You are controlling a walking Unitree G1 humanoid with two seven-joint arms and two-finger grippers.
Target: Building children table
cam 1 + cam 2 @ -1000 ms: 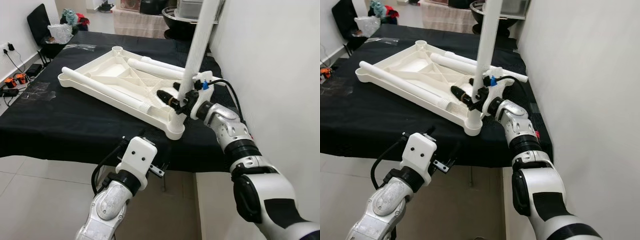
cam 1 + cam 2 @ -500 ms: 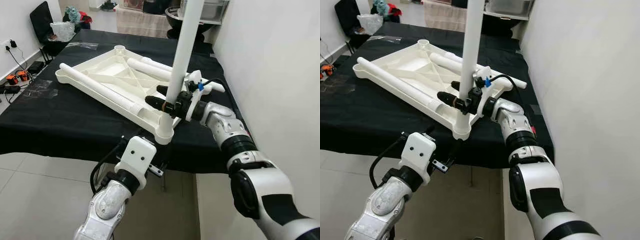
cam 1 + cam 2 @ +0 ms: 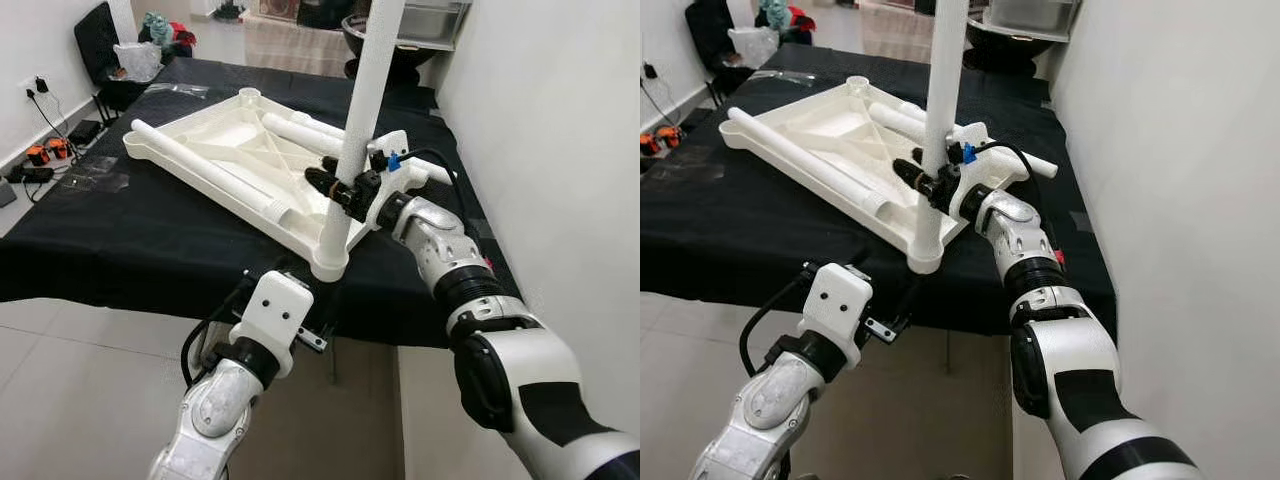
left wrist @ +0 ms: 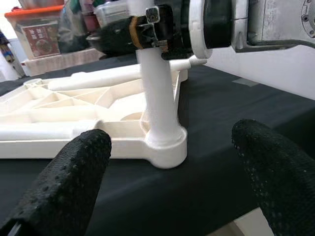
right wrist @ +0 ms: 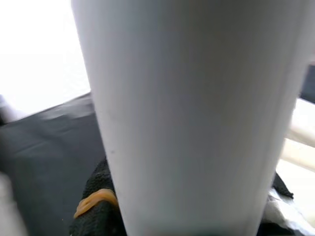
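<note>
While I watch from the head camera, my left hand (image 4: 167,167) sits nearest me, low at the front edge of the surface (image 3: 150,250), its two black fingers (image 4: 74,177) spread wide apart with nothing between them. Just past those fingers, the wrist camera shows the round corner socket (image 4: 165,145) of the white tabletop (image 3: 230,160), which lies upside down on the black cloth. A white table leg (image 3: 355,130) stands upright in that socket, its foot seated in the ring.

Higher up that leg, my right hand (image 3: 345,187) is clamped around it from the right side, black fingers wrapped on the tube a little above the socket. From the right wrist camera the leg is so close that I get pale tube, a scrap of black finger and an orange band (image 5: 93,201) beside it.

Beyond the right hand, three more white legs lie flat on the upturned tabletop: one long one (image 3: 205,170) runs along the near-left rim, two others rest toward the far side. Another empty corner socket (image 3: 248,95) shows at the far end of the tabletop.

Further off, past the surface, I see a black chair (image 3: 100,40) with a plastic bag (image 3: 140,60), cables and plugs (image 3: 45,150) on the floor to the left, and a white wall (image 3: 560,150) running close along the right hand's side.
</note>
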